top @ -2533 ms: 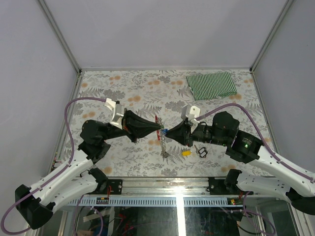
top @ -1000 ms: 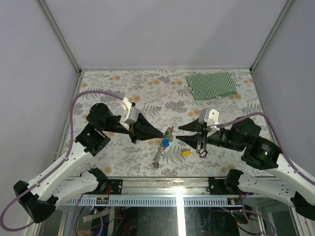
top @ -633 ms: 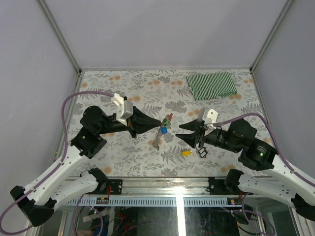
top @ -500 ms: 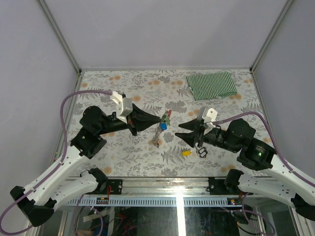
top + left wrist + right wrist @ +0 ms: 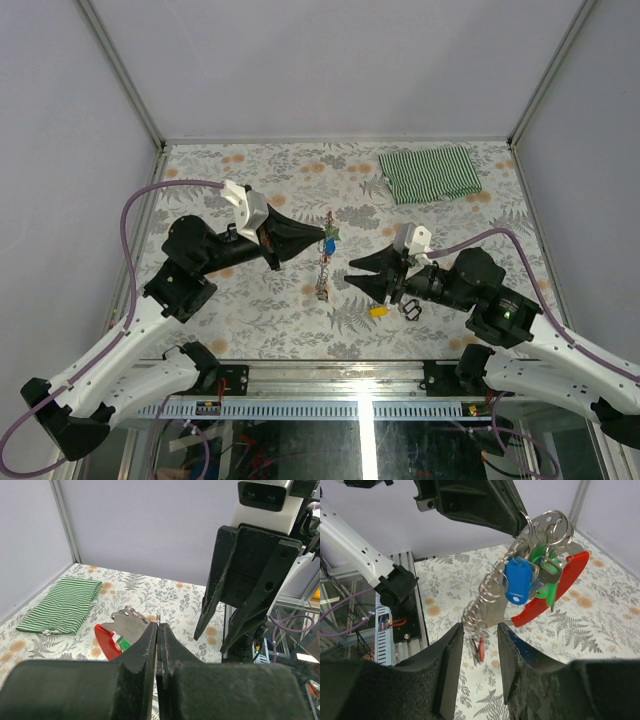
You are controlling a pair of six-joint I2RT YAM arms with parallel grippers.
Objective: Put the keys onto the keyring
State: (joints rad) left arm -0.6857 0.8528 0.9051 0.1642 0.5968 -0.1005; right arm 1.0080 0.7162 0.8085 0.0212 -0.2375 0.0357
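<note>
Robot lab test cell, grey panel walls, aluminium frame posts, floral-covered table, slotted cable duct

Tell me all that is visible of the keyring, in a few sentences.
The keyring is a red, curved, plastic-looking clip joined to a flat silver plate, several metal rings and a chain of small rings. It hangs in the air, pinched at its top by the shut left gripper, and the chain droops below it. A blue key and a green key hang on its rings.

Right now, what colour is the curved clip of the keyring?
Red. The keyring clip shows best in the right wrist view.
</note>
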